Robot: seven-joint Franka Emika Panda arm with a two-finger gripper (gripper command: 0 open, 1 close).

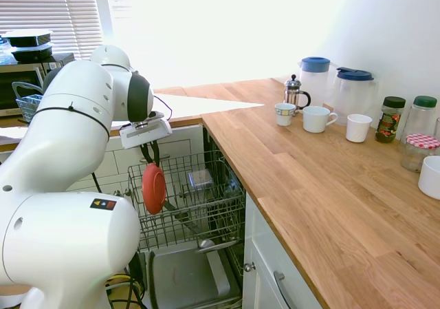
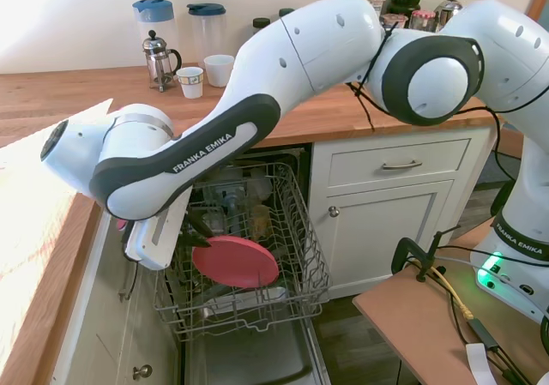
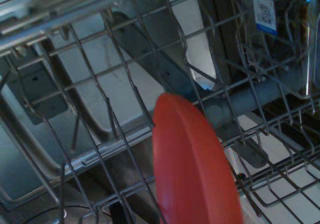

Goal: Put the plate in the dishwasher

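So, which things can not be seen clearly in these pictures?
- Gripper fingers: the first exterior view shows them too small and dark; in the second they are dark too.
- Whether the plate touches the rack: no view settles it.
- Plate's lower part: cut off by the wrist view's bottom edge.
- Dishwasher inside: dark behind the rack in both exterior views.
- Label print: too small, wrist view.

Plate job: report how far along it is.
Done: the dishwasher door is down, its wire rack pulled out, and the plate is picked up. In hand: the gripper holds the plate by its rim over the rack. Left: set it into the rack and release.
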